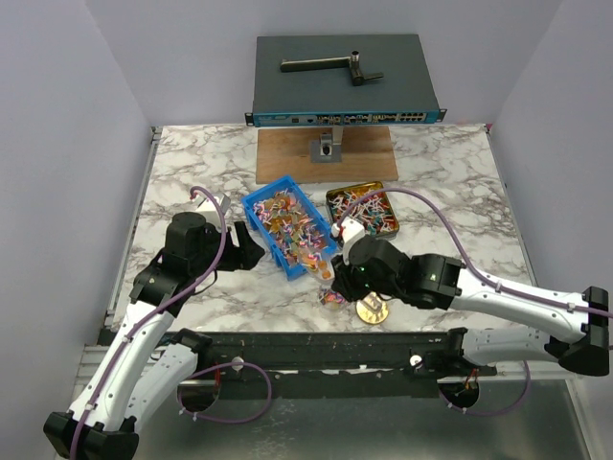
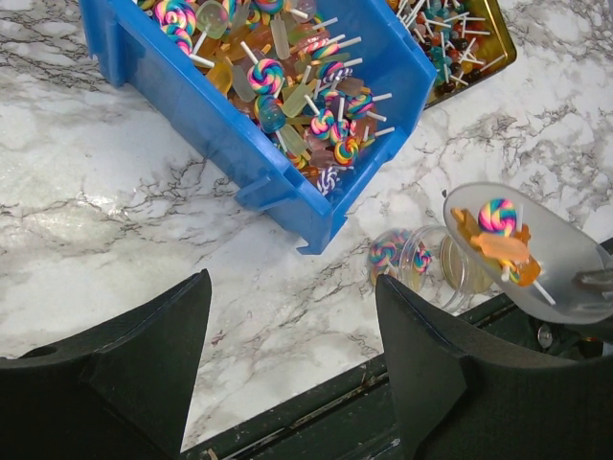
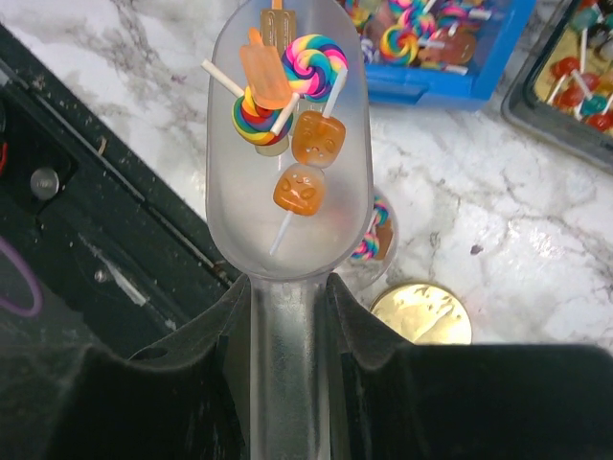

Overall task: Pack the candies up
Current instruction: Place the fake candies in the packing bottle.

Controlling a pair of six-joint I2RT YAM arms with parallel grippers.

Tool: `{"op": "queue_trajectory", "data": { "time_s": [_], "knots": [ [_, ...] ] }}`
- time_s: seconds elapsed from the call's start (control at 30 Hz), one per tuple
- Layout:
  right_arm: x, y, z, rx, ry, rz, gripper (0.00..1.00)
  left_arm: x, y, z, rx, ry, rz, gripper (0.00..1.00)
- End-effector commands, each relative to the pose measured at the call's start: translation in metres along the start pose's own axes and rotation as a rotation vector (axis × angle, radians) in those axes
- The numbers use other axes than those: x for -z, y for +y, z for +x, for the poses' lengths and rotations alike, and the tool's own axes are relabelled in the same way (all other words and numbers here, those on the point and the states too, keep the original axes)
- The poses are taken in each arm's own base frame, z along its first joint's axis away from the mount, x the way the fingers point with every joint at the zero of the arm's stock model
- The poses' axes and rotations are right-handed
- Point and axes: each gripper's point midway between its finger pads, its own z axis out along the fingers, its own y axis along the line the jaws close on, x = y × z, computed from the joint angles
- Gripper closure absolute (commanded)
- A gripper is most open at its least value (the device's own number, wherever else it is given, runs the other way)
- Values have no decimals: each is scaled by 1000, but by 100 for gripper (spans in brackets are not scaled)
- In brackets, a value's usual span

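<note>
Candies, lollipops and gummies on sticks, fill a blue bin (image 1: 287, 230) and a gold tin (image 1: 362, 209). My right gripper (image 1: 337, 271) is shut on the handle of a clear plastic scoop (image 3: 287, 163). The scoop holds several candies (image 3: 287, 105) just above a small clear jar (image 3: 378, 235), which has a few candies inside. The jar (image 2: 412, 264) and the loaded scoop (image 2: 522, 254) also show in the left wrist view, right of the bin's near corner. My left gripper (image 2: 292, 345) is open and empty over bare marble, just left of the bin (image 2: 268, 144).
A round gold lid (image 3: 421, 314) lies flat beside the jar, near the table's front edge. The tin (image 2: 460, 38) stands right of the bin. A wooden board with a metal stand (image 1: 326, 149) and a grey network switch (image 1: 345, 81) are at the back.
</note>
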Motion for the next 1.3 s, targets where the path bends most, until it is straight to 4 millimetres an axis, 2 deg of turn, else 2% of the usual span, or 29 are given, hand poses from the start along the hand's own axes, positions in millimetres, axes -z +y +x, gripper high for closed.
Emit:
{"op": "queue_trajectory", "data": {
  "time_s": [0.0,0.3,0.73,1.07,1.27],
  "knots": [
    [21,5,9,-36,14,45,99,1,6,-1,-11,-10,-25,28],
    [40,8,39,-56,96,95,99,2,5,-2,-11,-15,-22,28],
    [58,1,79,-105,242,125,99,4,3,-2,-13,-20,-9,28],
    [57,-1,106,-94,409,188,99,5,0,-2,-12,-23,6,28],
    [51,1,104,-82,448,231,99,7,-2,-3,-12,-30,15,28]
  ]
}}
